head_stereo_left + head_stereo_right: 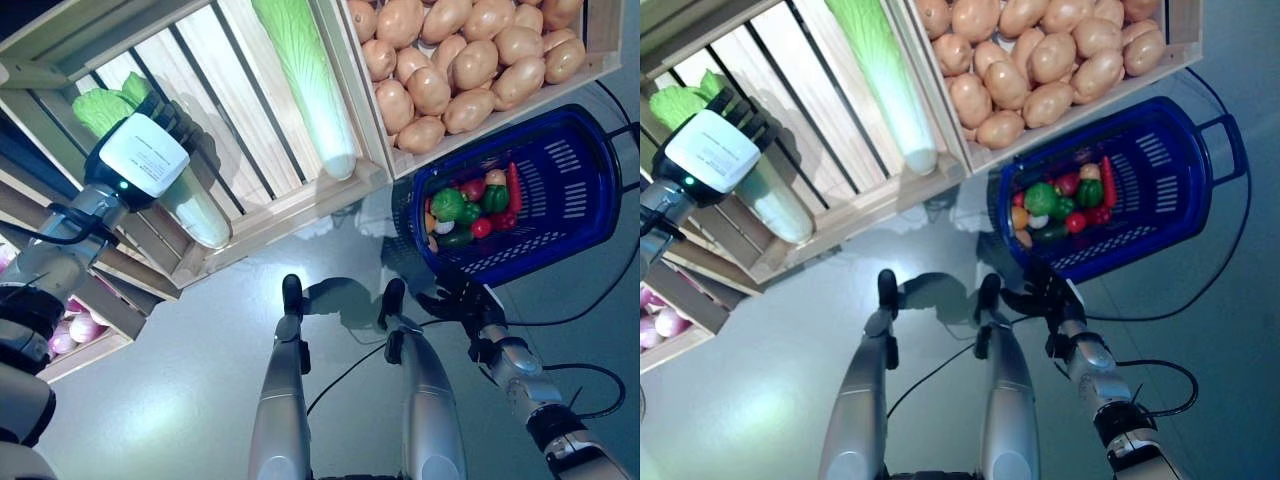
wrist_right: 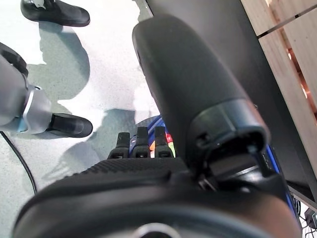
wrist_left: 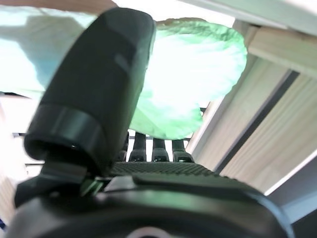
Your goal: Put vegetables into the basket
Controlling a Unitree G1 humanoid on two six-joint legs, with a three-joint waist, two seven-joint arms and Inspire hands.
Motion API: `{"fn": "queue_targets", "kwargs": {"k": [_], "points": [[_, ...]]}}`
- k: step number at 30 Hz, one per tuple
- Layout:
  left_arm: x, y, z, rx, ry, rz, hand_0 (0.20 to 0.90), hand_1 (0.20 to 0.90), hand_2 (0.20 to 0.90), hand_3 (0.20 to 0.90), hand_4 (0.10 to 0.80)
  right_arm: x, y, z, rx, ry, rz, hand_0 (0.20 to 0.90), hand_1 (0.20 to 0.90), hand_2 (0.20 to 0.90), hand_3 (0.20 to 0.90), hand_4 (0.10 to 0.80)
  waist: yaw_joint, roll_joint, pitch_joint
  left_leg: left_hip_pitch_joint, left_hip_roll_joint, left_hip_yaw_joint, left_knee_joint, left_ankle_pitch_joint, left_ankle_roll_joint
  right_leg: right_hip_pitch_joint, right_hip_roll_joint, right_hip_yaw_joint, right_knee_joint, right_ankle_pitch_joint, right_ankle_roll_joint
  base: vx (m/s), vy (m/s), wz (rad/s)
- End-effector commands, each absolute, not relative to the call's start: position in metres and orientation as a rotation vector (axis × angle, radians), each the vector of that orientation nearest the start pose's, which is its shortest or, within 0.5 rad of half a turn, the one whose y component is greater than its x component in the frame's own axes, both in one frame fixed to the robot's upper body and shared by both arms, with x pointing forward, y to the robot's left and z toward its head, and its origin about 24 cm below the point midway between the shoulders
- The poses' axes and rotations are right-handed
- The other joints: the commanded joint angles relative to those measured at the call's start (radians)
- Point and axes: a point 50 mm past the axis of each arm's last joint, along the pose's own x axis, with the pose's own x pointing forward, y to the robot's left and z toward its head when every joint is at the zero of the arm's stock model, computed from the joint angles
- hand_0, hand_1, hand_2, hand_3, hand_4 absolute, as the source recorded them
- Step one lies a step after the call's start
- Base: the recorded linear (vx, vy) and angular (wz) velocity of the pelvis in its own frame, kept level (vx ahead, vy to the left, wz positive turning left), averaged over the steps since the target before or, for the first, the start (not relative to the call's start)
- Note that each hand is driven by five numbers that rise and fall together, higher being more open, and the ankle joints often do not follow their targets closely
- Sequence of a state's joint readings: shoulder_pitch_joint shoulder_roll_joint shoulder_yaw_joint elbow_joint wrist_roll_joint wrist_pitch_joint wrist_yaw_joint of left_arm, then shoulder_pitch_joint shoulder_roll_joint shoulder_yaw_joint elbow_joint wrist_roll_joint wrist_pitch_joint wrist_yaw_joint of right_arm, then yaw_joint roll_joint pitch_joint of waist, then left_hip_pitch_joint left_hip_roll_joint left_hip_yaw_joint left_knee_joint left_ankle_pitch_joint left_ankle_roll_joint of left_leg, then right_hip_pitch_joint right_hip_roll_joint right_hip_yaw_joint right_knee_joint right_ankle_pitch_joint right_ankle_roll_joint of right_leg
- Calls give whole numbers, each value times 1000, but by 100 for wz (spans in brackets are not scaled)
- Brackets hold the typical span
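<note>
The left hand [image 1: 150, 150] has its fingers [image 3: 161, 148] reaching over the long pale green cabbage [image 1: 185, 195] in the slatted wooden crate [image 1: 270, 215], but I cannot tell if they grip it. The cabbage lies along the slats, leafy end up and white stem end at the crate's low front edge. The right hand [image 1: 1040, 295], fingers open, is at the rim of the blue plastic basket [image 1: 1160, 190], probably ready to take it

basket [image 1: 570, 190]: blue | cabbage [image 1: 305, 70]: pale green | potatoes [image 1: 470, 50]: tan | crate [image 1: 250, 215]: light wood
</note>
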State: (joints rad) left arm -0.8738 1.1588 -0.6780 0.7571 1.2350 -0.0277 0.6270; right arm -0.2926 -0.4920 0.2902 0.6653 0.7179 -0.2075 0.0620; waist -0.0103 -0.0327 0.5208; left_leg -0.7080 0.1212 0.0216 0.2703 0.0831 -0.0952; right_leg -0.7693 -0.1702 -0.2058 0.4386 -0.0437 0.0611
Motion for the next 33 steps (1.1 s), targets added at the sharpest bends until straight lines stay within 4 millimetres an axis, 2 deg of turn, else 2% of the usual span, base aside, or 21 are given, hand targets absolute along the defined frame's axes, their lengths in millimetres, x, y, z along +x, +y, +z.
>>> {"fn": "queue_targets", "kwargs": {"k": [1,6,7,8,9,10,12,13,27,33], "points": [[311,350,303,2462,-610,752,900,900,900,900,800,273,-256,12,106,124,-69,900,900,900,900,800,-4,-18,-1,-79,9,26,84,-22,-5,65,-24,-8,-25,-20,13,0,0,0],[311,349,297,2454,-615,708,900,900,900,900,800,271,-254,14,109,119,-71,900,900,900,900,800,-2,-20,-1,-93,6,17,97,-29,0,47,-29,-6,-5,-23,14,-2,22,6],[310,349,296,2452,-615,704,858,858,858,858,772,271,-254,14,108,119,-71,900,900,900,900,800,-1,-19,-1,-95,5,15,99,-30,1,44,-30,-5,-1,-24,14,0,0,0],[311,349,293,2457,-606,685,707,707,707,707,671,271,-254,14,106,117,-68,900,900,900,900,800,-1,-19,-1,-96,4,13,98,-30,2,43,-31,-5,-2,-22,15,0,0,0],[310,349,293,2458,-603,685,594,594,594,594,596,271,-254,15,104,113,-68,900,900,900,900,800,0,-19,-1,-96,3,11,97,-29,2,43,-32,-5,-6,-19,17,0,0,0],[310,349,292,2454,-600,688,568,568,568,568,579,271,-254,16,103,107,-68,900,900,900,900,800,-1,-18,-1,-99,3,12,96,-30,2,40,-32,-5,-6,-19,17,0,0,0],[310,350,293,2447,-589,683,345,345,345,345,430,271,-255,18,105,101,-74,900,900,900,900,800,1,-18,-1,-102,3,12,98,-31,3,36,-31,-3,-1,-22,17,0,0,0],[309,351,294,2440,-584,681,300,300,300,300,400,271,-255,18,105,101,-76,900,900,900,900,800,1,-17,-1,-103,3,11,98,-31,3,34,-31,-3,3,-23,17,0,0,0],[307,352,297,2391,-577,721,300,300,300,300,400,268,-257,17,127,97,-76,900,900,900,900,800,2,-24,-1,-77,2,18,96,-33,0,71,-35,-15,-15,-19,21,4,-5,0],[297,351,302,2170,-784,882,300,300,300,300,400,264,-253,12,145,104,-63,900,900,900,900,800,1,-32,-1,-12,2,32,64,-25,-10,151,-27,-31,-73,-8,23,44,-50,-1]]}}
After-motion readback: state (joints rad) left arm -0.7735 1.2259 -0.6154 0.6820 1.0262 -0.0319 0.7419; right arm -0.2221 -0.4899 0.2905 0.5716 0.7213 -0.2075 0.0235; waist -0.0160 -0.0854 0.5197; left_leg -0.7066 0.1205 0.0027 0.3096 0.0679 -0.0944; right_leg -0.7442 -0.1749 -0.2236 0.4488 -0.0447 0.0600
